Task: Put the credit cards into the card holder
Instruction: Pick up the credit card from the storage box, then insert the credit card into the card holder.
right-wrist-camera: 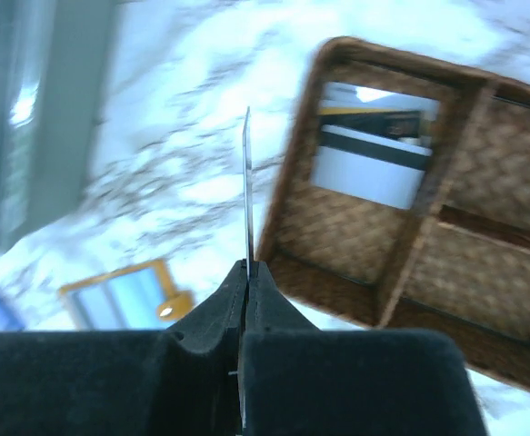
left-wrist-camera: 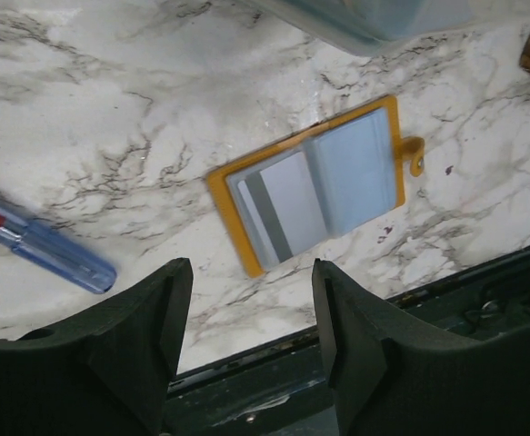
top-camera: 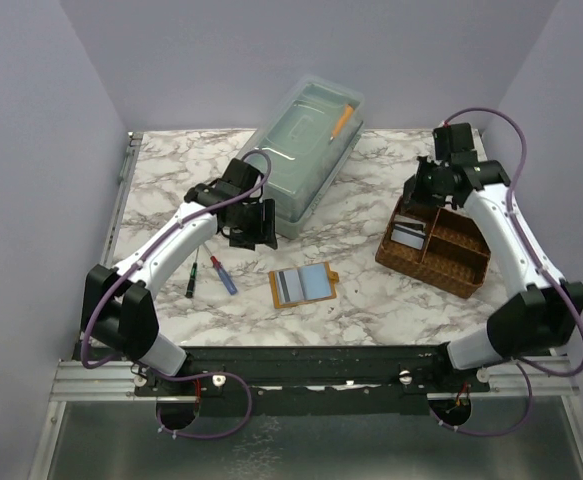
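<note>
From the right wrist everything smears; the card [right-wrist-camera: 246, 182] in the right tool [right-wrist-camera: 246, 270] shows only its edge. The blue screwdriver [left-wrist-camera: 46, 247] runs off the left wrist view's edge.

A white worktop [top-camera: 371, 200] veined with grey marbling, an orange-tan card holder [top-camera: 304, 285] with light-blue and grey inner panels, a brown woven tray [top-camera: 426, 272], credit cards [right-wrist-camera: 374, 173] banded white, black and yellow, and a blue-and-red-handled screwdriver [left-wrist-camera: 46, 247].

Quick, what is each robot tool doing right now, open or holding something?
Left tool: open, holding nothing.
Right tool: shut on a credit card, seen edge-on.
</note>
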`<state>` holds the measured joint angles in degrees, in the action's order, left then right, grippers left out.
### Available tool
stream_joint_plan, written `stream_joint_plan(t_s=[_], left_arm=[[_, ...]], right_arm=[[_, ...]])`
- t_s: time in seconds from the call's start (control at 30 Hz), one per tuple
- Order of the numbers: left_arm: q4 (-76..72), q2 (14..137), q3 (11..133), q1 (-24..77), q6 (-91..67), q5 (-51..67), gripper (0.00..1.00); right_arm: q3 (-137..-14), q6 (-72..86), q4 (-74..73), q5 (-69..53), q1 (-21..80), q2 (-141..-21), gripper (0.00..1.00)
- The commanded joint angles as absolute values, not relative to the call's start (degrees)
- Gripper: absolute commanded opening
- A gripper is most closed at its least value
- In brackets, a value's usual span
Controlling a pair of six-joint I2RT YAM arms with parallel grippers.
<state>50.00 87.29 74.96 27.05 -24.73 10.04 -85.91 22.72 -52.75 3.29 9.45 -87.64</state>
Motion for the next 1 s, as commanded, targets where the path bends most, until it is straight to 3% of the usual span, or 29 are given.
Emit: stream_joint_plan(t_s=[0.0,0.13,0.3,0.47,0.73,0.97], left_arm=[[41.68,81.27,65.69,26.67,-32.61,18.68,0.61],[26.50,73.26,51.88,26.49,-41.38,25.22,0.62],[1.50,68.08,38.94,26.32,-55.21,33.63,0.65],[-18.69,70.58,31.78,26.35,-68.12,35.87,0.66],[-30.07,68.33,24.41,26.45,-74.41,32.55,0.73],[-41.71,73.15,21.69,26.46,-79.54,34.54,0.72]], right_arm=[[-76.85,17.34,-42.66,-21.08,9.61,-77.97,0.00],[-66.47,17.45,-33.18,-39.62,10.86,-74.29,0.00],[-48.94,30.03,-10.99,-46.57,18.76,-70.48,0.00],[-37.15,45.49,12.25,-44.59,26.99,-72.69,0.00],[-25.17,63.04,45.78,-46.78,27.86,-78.19,0.00],[-24.36,67.46,56.05,-45.12,28.96,-82.33,0.00]])
